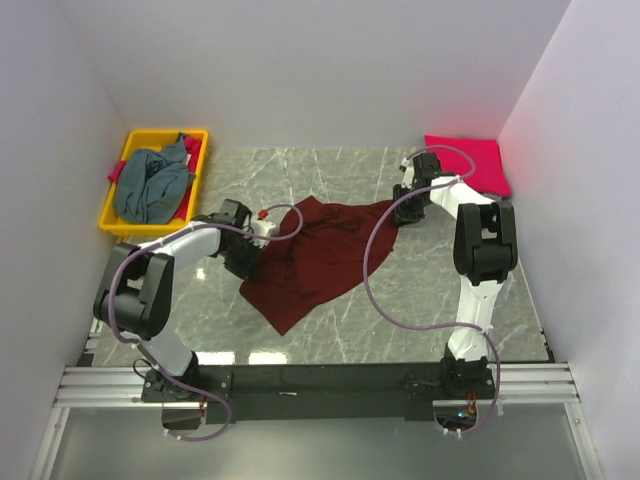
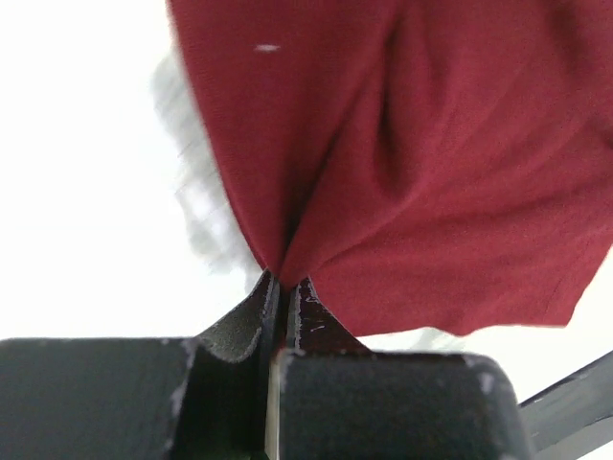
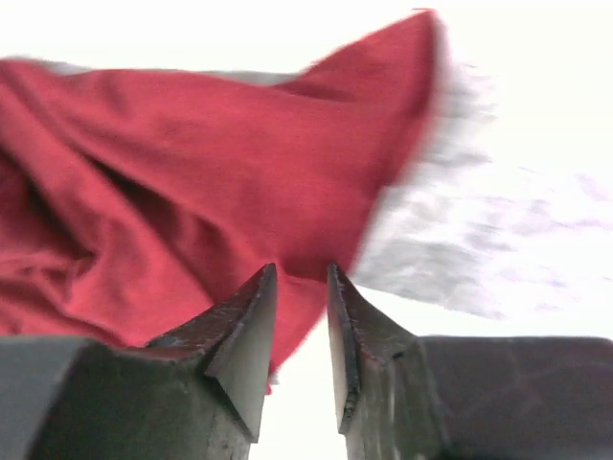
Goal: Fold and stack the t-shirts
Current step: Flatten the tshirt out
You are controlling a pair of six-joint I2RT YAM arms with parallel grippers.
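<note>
Marble table (image 1: 400, 320) between white walls, with the arms bolted at its near edge. Just beyond them the maroon shirt (image 1: 315, 255) lies rumpled across the middle of the table, one corner pointing toward the bases. The left gripper (image 2: 284, 283) sits at the shirt's left edge, its jaws closed tight with a fold of cloth pinched between the tips. The right gripper (image 3: 302, 273) is at the shirt's far right corner. Its jaws stand a narrow way apart with the cloth's edge in the gap, and I see no pinch there.

My reading is that the step is taking two corners to spread the shirt flat before folding, early in the task. To do it well, the right jaws should bite a single layer well inside the hem before any lift, since a shallow hold may slip. Both arms should then rise together and draw apart evenly, so the cloth tightens without twisting.

Farther back, the grey-blue shirt (image 1: 150, 190) is heaped in the bin (image 1: 165, 133) at far left. The pink shirt (image 1: 470, 160) lies flat, seemingly folded, at far right, apart from the maroon one.
</note>
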